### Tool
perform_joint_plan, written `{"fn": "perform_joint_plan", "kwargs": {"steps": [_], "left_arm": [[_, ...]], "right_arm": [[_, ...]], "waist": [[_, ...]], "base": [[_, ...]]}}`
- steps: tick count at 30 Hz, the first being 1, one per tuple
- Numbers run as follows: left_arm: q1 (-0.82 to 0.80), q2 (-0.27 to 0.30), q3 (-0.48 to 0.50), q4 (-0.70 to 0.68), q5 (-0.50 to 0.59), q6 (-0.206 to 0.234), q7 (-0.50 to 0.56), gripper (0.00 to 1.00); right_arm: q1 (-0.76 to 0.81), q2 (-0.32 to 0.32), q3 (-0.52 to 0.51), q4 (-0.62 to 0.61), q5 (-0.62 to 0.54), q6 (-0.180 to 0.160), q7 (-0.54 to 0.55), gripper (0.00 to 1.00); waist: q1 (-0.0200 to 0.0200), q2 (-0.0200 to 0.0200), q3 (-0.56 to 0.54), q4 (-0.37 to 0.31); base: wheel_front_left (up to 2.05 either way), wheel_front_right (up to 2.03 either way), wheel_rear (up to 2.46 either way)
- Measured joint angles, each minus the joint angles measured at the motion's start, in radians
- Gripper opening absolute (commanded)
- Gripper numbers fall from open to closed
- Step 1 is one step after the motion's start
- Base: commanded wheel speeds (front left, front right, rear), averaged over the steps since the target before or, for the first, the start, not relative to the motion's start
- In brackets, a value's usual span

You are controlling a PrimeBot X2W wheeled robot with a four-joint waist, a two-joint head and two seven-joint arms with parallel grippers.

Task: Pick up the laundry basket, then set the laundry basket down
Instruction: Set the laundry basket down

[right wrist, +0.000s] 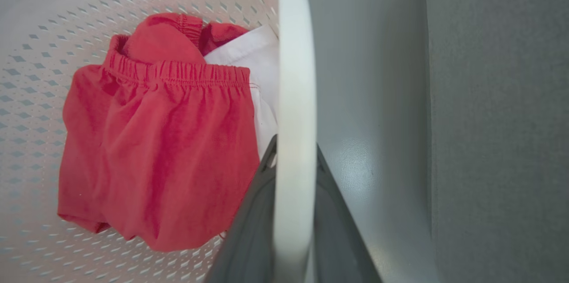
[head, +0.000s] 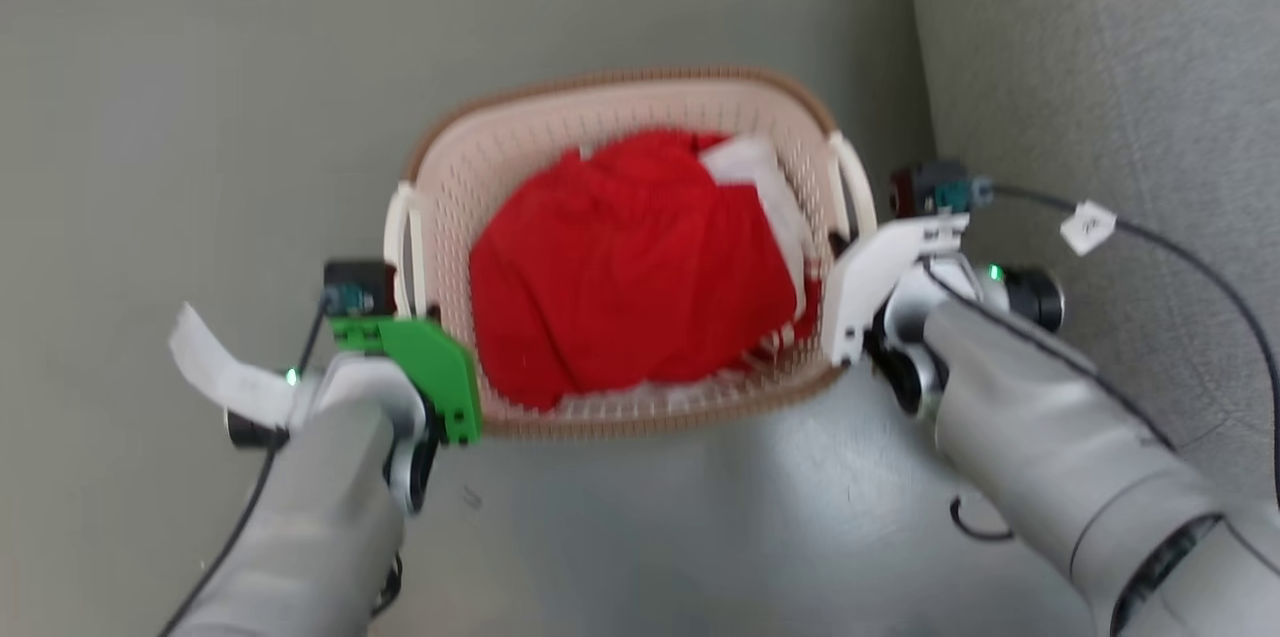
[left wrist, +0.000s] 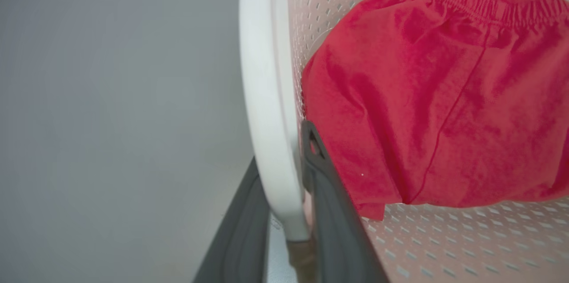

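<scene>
The laundry basket [head: 620, 82], cream with perforated walls and a brown rim, sits in the middle of the head view with a red cloth [head: 630, 267] and a bit of white cloth inside. My left gripper [head: 410, 317] is at its left white handle and my right gripper [head: 845, 262] is at the right one. In the left wrist view the dark fingers [left wrist: 329, 212] of my left gripper [left wrist: 284, 176] are shut on either side of the handle [left wrist: 262, 74]. The right wrist view has my right gripper [right wrist: 294, 154] shut on the other handle [right wrist: 295, 52], beside the red cloth [right wrist: 155, 141].
A grey upholstered surface [head: 1100, 67] rises close to the basket's right side, behind my right arm. Smooth grey floor [head: 200, 117] lies to the left and in front. A black cable [head: 1200, 267] loops over the right forearm.
</scene>
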Motion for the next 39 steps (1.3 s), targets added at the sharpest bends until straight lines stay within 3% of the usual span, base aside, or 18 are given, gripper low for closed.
{"fn": "perform_joint_plan", "kwargs": {"steps": [39], "left_arm": [[-0.414, 0.004, 0.031, -0.005, 0.052, 0.023, -0.066, 0.0]], "right_arm": [[-0.424, -0.024, -0.05, 0.033, -0.059, -0.013, -0.096, 0.0]], "waist": [[0.0001, 0.0, 0.509, 0.021]], "base": [[0.0, 0.0, 0.0]]}}
